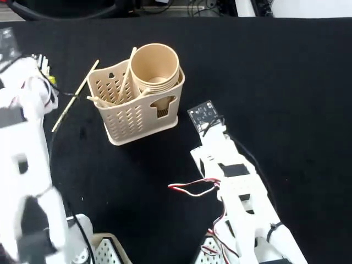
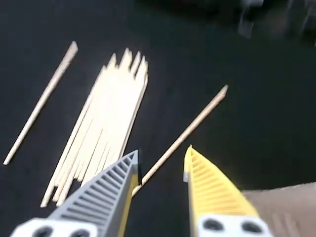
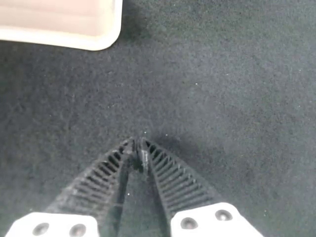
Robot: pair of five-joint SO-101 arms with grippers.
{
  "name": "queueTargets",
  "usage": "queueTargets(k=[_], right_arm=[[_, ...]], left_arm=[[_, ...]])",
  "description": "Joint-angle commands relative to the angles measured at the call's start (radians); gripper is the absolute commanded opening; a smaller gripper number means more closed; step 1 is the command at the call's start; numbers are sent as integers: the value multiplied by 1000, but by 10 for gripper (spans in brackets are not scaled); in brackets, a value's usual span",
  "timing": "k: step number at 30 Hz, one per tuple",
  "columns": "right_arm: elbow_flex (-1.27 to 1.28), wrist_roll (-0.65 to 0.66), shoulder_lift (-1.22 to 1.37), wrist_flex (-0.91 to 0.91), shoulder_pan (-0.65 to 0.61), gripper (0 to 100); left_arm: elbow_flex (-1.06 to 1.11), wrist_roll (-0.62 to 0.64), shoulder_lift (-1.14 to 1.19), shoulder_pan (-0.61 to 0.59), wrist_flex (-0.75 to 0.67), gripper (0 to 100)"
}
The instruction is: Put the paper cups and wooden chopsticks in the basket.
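Observation:
A beige slotted basket (image 1: 137, 113) stands on the black table and holds a stack of paper cups (image 1: 155, 67) and a few wooden chopsticks (image 1: 124, 82). One chopstick (image 1: 74, 99) lies on the table against the basket's left side. My left gripper (image 2: 162, 153) is open well above the table, and a single chopstick (image 2: 185, 132) runs between its grey and yellow fingers. A bundle of several chopsticks (image 2: 103, 131) lies beside it, with another loose chopstick (image 2: 42, 101) farther off. My right gripper (image 3: 137, 145) is shut on nothing, low over bare cloth near a basket corner (image 3: 74, 24).
The left arm (image 1: 25, 143) stands along the table's left edge. The right arm (image 1: 234, 181) stretches from the front toward the basket's right side, with loose red and white wires (image 1: 190, 190) beside it. Open black cloth lies to the right.

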Motion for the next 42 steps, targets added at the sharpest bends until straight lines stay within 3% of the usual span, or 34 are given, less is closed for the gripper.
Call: queueTargets(k=[1, 7, 19, 24, 29, 35, 42], right_arm=[[-8, 8, -30, -17, -12, 13], [-8, 8, -30, -17, -12, 13], [-7, 8, -30, -17, -12, 13], [-7, 8, -30, -17, -12, 13], [-7, 8, -30, -17, -12, 13], [-7, 8, -30, -17, -12, 13], [-7, 8, -30, -17, -12, 13]], left_arm=[[-263, -138, 287, 2, 130, 160], [-469, -265, 634, 8, 186, 162], [-776, -304, 1103, 30, 216, 159], [-901, -305, 1180, 27, 327, 148], [-981, -305, 1201, 28, 410, 25], [-1038, -305, 1200, 25, 499, 29], [-1245, -305, 1200, 30, 732, 29]])
